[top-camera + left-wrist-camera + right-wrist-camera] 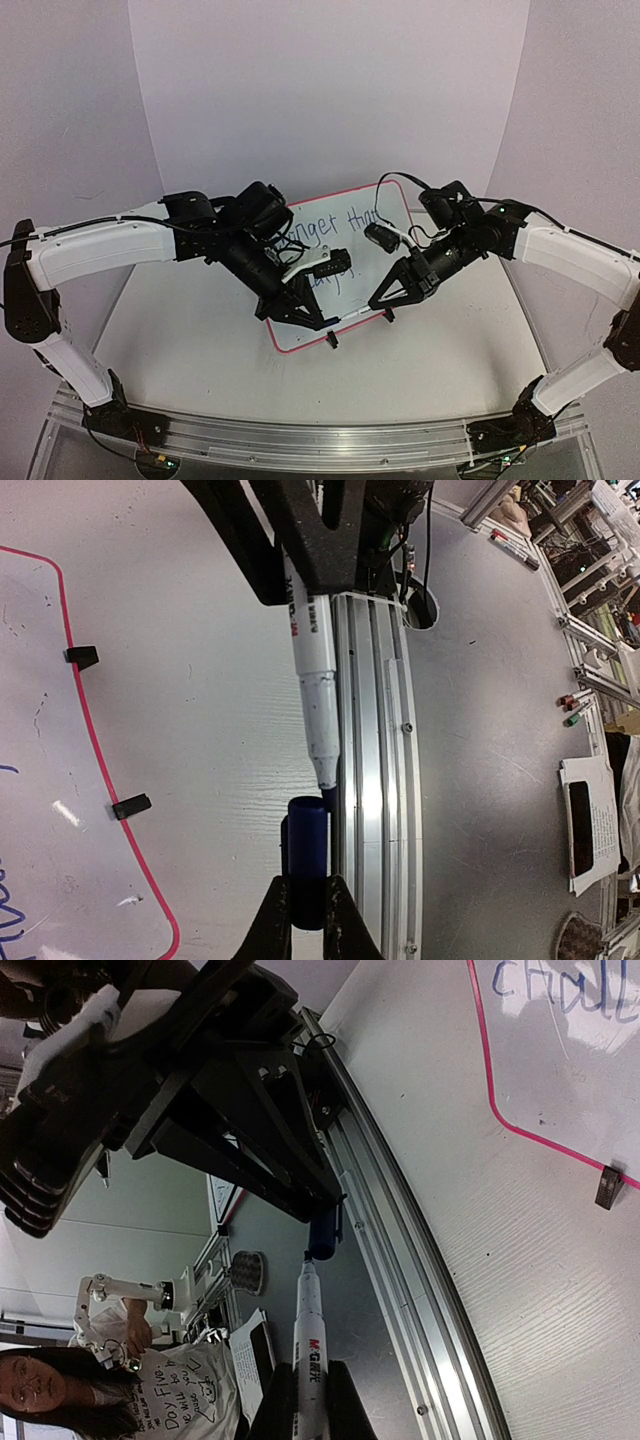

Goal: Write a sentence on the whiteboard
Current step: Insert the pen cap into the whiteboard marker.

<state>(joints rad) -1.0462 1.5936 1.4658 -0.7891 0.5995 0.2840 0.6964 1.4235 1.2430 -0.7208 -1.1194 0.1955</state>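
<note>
Left jaws: pinching a short dark-blue plastic marker cap, its open end turned toward the right jaws.
Right jaws: clamped on the barrel of a white plastic marker, its blue tip aimed at the left jaws.
Cap contents: nothing seated inside; the marker tip sits at the cap's mouth, slightly off its line.
Whiteboard: large white rectangular whiteboard with a thin red-pink rim, flat on the pale grey counter, under and beyond both jaws.
Sentence: blue handwritten lettering in two lines; the arms cover the start of the top line and most of the lower one.
Readable from above: "onger tha".
Readable at the right wrist: "chall" on the board, and red "M&G" on the marker barrel.
Left wrist only: two small black clip feet on the board's rim, to the left of the jaws; red barrel print too cut off to read.
Both wrists: a ribbed aluminium rail runs behind the cap and marker.
Right wrist only: a person in a lettered white T-shirt, its text unclear.
</note>
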